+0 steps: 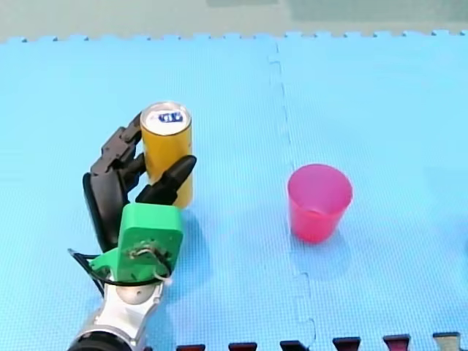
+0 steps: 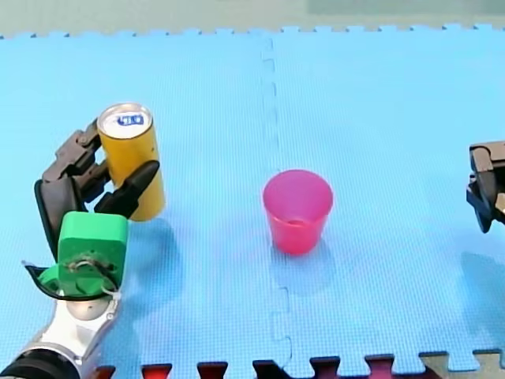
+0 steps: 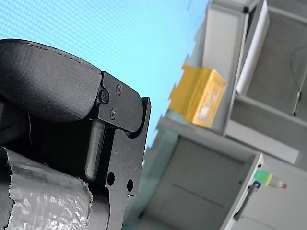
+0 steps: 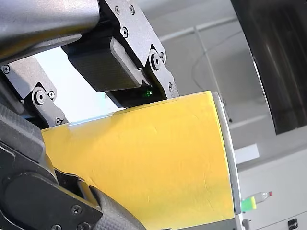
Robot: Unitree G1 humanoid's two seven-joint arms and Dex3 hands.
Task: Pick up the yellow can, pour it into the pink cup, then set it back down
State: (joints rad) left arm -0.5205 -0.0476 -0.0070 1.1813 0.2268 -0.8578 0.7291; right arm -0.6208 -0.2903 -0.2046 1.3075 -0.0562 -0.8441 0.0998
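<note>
My left wrist carries a boxy green housing above a rounded metal joint. Ahead of it my left hand, matte black and jointed, reaches forward over the mat. It is clasped around the yellow can: two fingers curl round the can's far-left side and the thumb presses across its near side. The can is a smooth cylinder with a silvery top and stands upright in that grip.

Up close, the second wrist view gives what the head views lack: the can's wall is plain glossy yellow with a thin metal rim. Screw-studded finger links lie flat against it.

Off to the thumb side, well apart from my hand, the pink cup stands open-mouthed, a tapered, slightly translucent plastic. Farther that way my right hand sits at the scene's edge; I cannot tell whether it is open or closed. Under everything lies the blue foam mat, finely textured, with jigsaw seams.
</note>
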